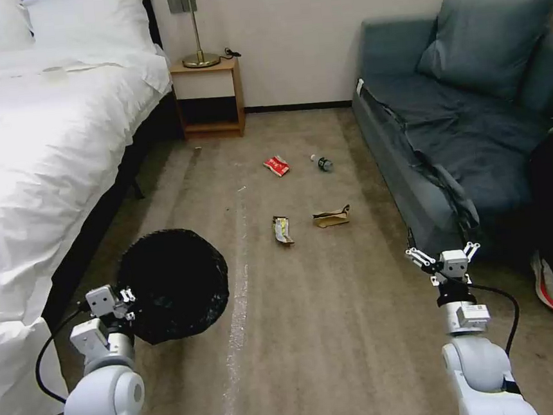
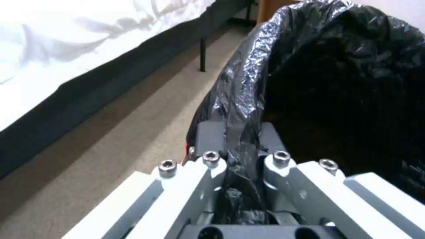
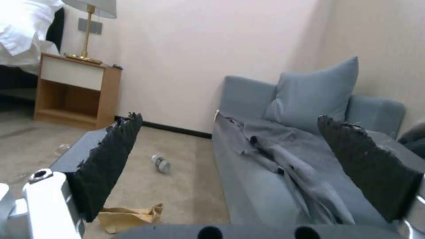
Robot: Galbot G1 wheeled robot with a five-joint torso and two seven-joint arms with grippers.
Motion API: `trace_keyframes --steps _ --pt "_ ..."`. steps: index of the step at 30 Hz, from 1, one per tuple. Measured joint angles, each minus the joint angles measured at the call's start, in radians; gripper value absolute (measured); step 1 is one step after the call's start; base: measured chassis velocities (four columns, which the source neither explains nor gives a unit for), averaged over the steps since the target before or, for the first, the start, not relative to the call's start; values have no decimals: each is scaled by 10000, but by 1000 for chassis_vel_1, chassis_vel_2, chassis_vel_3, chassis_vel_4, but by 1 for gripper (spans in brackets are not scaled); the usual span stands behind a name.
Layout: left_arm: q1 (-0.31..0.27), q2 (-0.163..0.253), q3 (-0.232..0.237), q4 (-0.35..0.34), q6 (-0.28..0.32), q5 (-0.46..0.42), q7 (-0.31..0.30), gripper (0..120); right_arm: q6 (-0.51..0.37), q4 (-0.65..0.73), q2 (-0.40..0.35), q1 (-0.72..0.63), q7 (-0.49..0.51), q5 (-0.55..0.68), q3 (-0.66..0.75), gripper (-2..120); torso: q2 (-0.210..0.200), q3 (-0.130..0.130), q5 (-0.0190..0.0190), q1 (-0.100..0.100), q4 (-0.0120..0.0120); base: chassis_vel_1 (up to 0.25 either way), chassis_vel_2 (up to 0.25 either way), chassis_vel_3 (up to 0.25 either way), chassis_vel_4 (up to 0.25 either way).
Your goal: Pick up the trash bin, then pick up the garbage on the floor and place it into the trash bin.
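From my head: my left hand (image 1: pixel 127 302) grips the trash bin (image 1: pixel 173 284) by its rim. My right hand (image 1: pixel 443 257), spread wide and empty, has the brown paper bag (image 1: pixel 331 217) ahead, toward my left.

Left wrist: fingers (image 2: pixel 210 137) pinch the black liner.

Right wrist: bag (image 3: pixel 128 216) nearest, bottle (image 3: pixel 161 164) beyond.

Even, soft indoor light fills the room, and the lamp (image 1: pixel 194 21) at the far wall looks unlit. The white bed (image 1: pixel 32 145) on the left blows out to glare, losing its folds. The black bag of the trash bin (image 1: pixel 173 284) swallows detail yet glints in the left wrist view. Both wrist views are soft and blurry, and shadows under the sofa (image 1: pixel 452 153) are faint.
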Motion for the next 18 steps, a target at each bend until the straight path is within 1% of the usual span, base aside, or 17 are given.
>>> trace_keyframes --steps 12,15,18 --pt "-141 44 70 -15 -33 129 -39 5 122 -111 59 33 -176 111 70 100 0 -1 -1 -1 0 0 0 0 0" --pt "-171 33 87 15 -34 153 -52 5 128 -112 56 45 -182 130 98 100 1 -1 0 -1 0 -67 66 58 -55" --pt "-197 25 97 61 -39 173 -69 5 174 -162 64 34 -237 133 106 100 0 0 1 0 1 -108 94 129 -100"
